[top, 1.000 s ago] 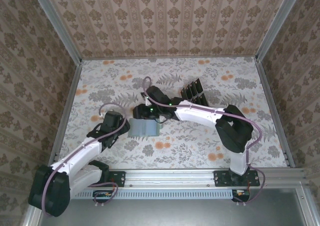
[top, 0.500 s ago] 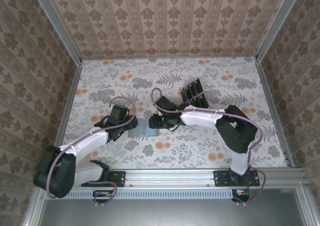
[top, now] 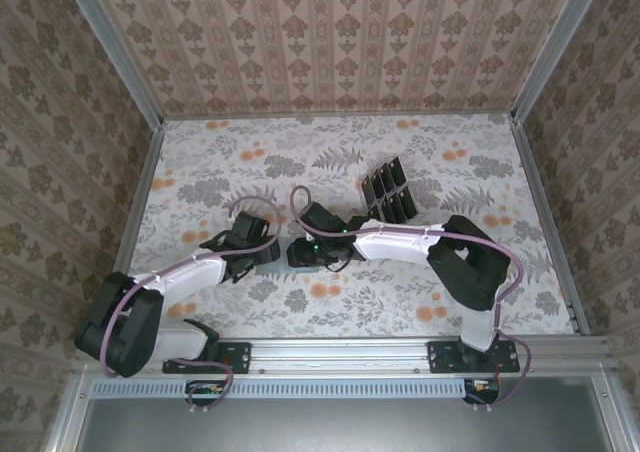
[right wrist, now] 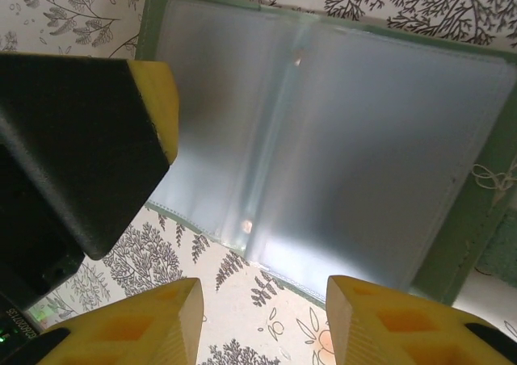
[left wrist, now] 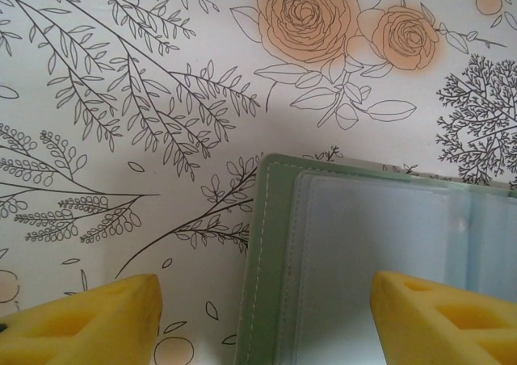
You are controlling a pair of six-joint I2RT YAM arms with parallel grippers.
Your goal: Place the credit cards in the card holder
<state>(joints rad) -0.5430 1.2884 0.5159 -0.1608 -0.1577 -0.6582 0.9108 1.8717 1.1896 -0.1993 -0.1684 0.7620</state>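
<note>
The card holder (right wrist: 347, 131) lies open and flat on the flowered table, its grey-green rim around clear grey sleeves. My right gripper (right wrist: 262, 320) hangs open above its near edge, with nothing between the yellow fingertips (right wrist: 145, 325). My left gripper (left wrist: 266, 320) is open too and straddles the holder's stitched left edge (left wrist: 271, 244) without closing on it. One of its black fingers (right wrist: 77, 147) shows in the right wrist view. From above, the left gripper (top: 266, 251) and right gripper (top: 302, 253) meet over the holder and hide most of it. The credit cards (top: 388, 187) lie apart at the back right.
Patterned walls (top: 90, 172) and metal frame posts (top: 135, 222) close in the table on three sides. The arm bases stand on a rail (top: 340, 357) at the near edge. Bare flowered tabletop (top: 230, 157) lies left of the cards.
My left gripper has swung right to the card holder's left edge. The right gripper has shifted down and a little right over it, so both now cover most of the holder.
</note>
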